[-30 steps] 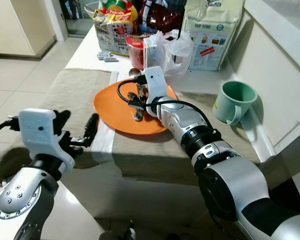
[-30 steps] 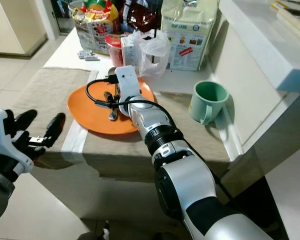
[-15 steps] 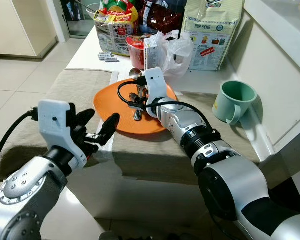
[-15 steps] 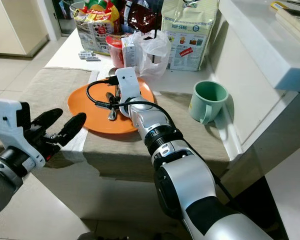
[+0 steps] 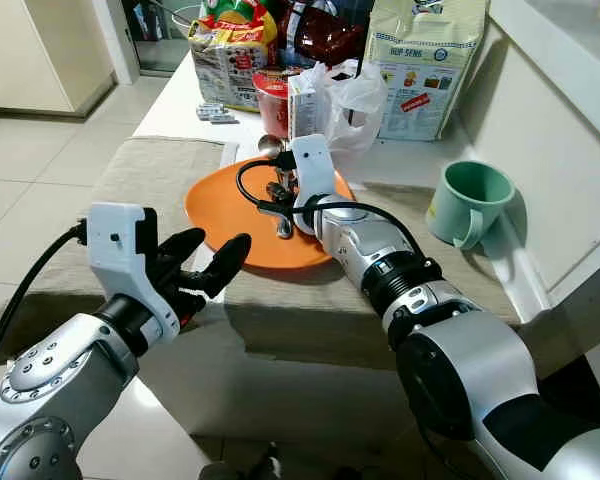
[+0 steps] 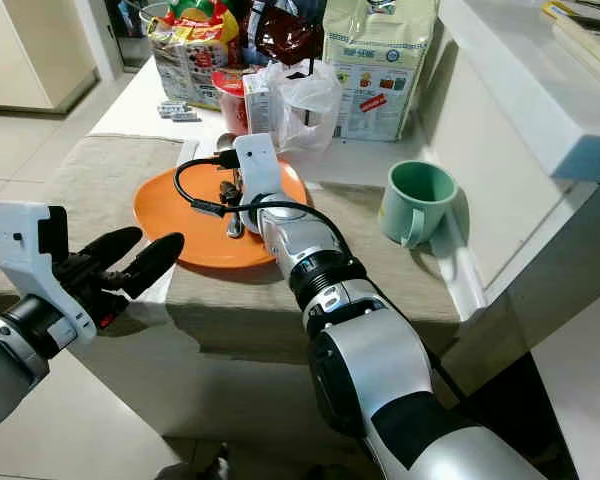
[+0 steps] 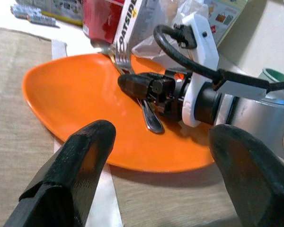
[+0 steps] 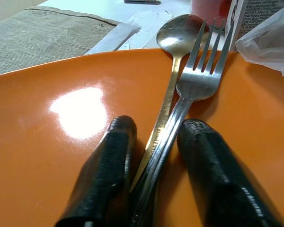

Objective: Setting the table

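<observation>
Two thin, stiff, slippery metal pieces, a fork [image 8: 199,80] and spoon [image 8: 176,35], lie on the orange plate [image 5: 220,215], handles loose between the parted right hand [image 8: 154,165] fingers. Left hand [image 5: 208,265] hovers nearby, fingers spread.

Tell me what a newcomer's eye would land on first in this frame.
The orange plate on the beige cloth stands out, with the right gripper open around a fork and spoon lying on it. Nearer the table edge, the left gripper hovers open, pointing at the plate. A green mug sits to the right, and packaged groceries crowd the far end.
</observation>
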### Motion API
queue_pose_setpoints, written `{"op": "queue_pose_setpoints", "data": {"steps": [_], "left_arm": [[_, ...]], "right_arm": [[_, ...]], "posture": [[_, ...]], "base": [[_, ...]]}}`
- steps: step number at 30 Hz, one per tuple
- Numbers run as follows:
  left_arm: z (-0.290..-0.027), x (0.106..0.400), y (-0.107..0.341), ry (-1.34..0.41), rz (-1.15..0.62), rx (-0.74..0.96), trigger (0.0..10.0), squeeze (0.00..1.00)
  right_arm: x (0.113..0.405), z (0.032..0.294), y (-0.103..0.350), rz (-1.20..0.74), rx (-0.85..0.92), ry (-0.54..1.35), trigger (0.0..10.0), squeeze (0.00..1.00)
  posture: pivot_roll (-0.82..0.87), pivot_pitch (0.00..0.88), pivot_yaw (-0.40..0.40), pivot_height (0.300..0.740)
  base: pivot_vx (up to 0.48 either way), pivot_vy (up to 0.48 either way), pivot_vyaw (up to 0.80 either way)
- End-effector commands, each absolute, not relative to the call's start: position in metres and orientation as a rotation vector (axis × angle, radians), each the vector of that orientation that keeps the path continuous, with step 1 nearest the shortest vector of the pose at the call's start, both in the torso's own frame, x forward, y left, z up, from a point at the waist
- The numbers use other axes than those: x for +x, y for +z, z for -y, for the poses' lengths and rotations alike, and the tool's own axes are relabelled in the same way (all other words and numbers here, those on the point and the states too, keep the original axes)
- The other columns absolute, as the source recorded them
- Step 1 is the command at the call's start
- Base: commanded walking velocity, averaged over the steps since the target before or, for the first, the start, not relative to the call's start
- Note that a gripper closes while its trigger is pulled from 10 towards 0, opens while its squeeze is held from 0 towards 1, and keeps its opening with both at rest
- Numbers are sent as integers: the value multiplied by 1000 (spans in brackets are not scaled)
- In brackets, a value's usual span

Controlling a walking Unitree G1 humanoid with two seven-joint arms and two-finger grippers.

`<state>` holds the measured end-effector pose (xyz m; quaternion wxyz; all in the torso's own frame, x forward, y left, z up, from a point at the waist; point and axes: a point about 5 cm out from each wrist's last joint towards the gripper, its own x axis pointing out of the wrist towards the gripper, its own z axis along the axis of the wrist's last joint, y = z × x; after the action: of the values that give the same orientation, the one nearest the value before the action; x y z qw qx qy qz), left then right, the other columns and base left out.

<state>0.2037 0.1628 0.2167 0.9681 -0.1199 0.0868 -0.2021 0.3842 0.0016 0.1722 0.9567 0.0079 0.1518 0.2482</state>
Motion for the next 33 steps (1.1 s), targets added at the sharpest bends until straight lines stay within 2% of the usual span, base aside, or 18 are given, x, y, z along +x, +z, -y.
{"op": "queue_pose_setpoints", "data": {"steps": [1, 4, 14, 25, 26, 27, 33], "left_arm": [[-161, 203, 220, -416, -170, -242, 10000, 0], [-162, 204, 220, -415, -170, -247, 10000, 0], [-161, 206, 221, -415, -171, -258, 10000, 0], [-160, 206, 220, -414, -175, -258, 10000, 0], [-160, 205, 219, -415, -177, -257, 10000, 0], [-159, 205, 219, -416, -178, -257, 10000, 0], [-160, 205, 220, -418, -177, -253, 10000, 0]], "right_arm": [[377, -20, 173, -314, 22, 555, 0, 0], [379, -19, 178, -286, 31, 557, 0, 0], [391, -11, 232, -8, -4, 522, 0, 0], [392, -9, 241, 42, -14, 516, 0, 0], [392, -9, 232, -13, -13, 504, 8902, 525], [393, -8, 225, -56, -4, 496, 10000, 1000], [392, 1, 195, -220, 6, 453, 10000, 1000]], "posture": [[245, 74, -7, 740], [239, 74, -7, 740], [223, 76, -9, 740], [220, 79, -8, 740], [219, 79, -7, 740], [220, 80, -6, 740], [219, 81, -7, 740]], "base": [[0, 0, 0], [0, 0, 0], [0, 0, 0], [0, 0, 0], [0, 0, 0], [0, 0, 0], [0, 0, 0]]}}
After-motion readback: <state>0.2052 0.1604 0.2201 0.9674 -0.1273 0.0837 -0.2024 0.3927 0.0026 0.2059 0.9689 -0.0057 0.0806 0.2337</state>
